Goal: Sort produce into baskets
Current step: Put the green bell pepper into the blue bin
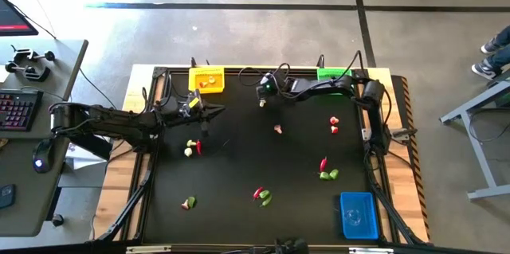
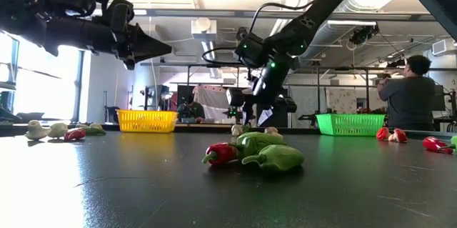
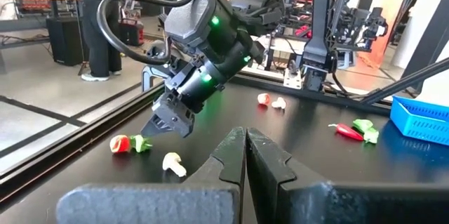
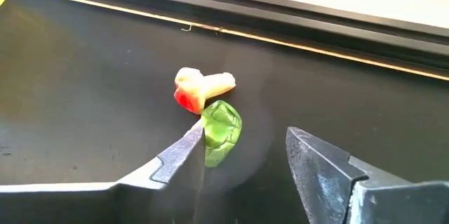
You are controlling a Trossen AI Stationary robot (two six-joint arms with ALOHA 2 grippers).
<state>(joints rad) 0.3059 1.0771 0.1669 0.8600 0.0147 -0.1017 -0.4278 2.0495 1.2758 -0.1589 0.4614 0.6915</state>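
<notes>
Your black matte desk (image 1: pixel 239 166) sits in an open workshop with a person at the far side. The yellow mesh basket (image 1: pixel 206 79), green mesh basket (image 1: pixel 333 73) and blue mesh basket (image 1: pixel 358 215) line its edges, toy produce scattered between. Right pincer (image 4: pixel 245 147) hangs wide open and empty over a green chunk (image 4: pixel 222 127); left pincer (image 3: pixel 245 155) waits closed, empty.

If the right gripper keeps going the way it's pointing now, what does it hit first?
Most likely the small green piece lying against a red-and-cream piece on the black tabletop, just ahead of the open right gripper. Depth is uncertain.
</notes>
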